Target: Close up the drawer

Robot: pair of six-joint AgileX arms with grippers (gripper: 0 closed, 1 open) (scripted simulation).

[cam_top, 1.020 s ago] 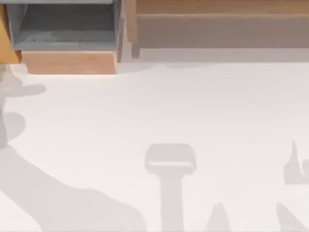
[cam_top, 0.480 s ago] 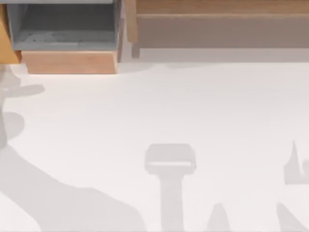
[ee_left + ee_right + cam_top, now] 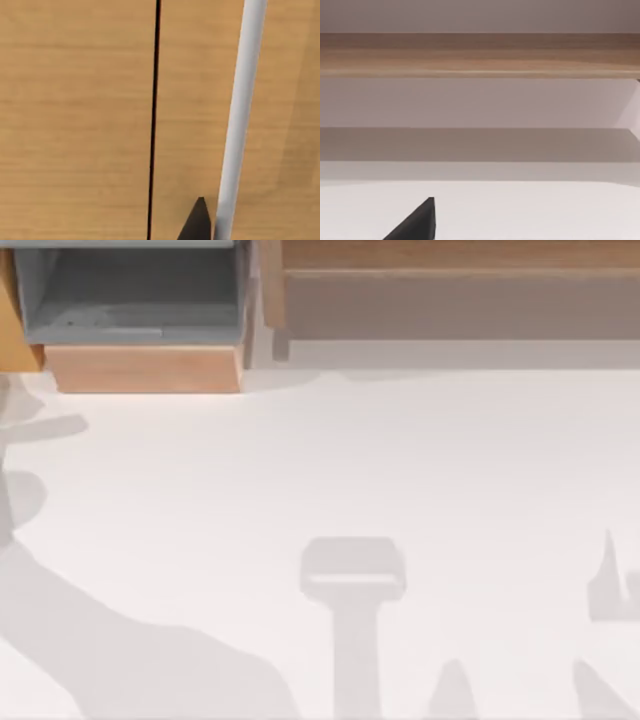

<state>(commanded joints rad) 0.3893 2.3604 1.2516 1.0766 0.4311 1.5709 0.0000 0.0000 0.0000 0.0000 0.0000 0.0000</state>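
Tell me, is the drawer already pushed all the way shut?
No, in the top view the drawer stands pulled out with its grey inside open to view.

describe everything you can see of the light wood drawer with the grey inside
The boxy drawer with a plain light-wood front panel sits at the top view's far left, pulled out toward the white table, so its open grey interior shows from above. Thin grey sides frame the cavity, which looks empty. The front is flat, with no visible handle. An orange-brown wooden slab stands by its left side; the wider wooden unit with a taupe panel lies to its right.
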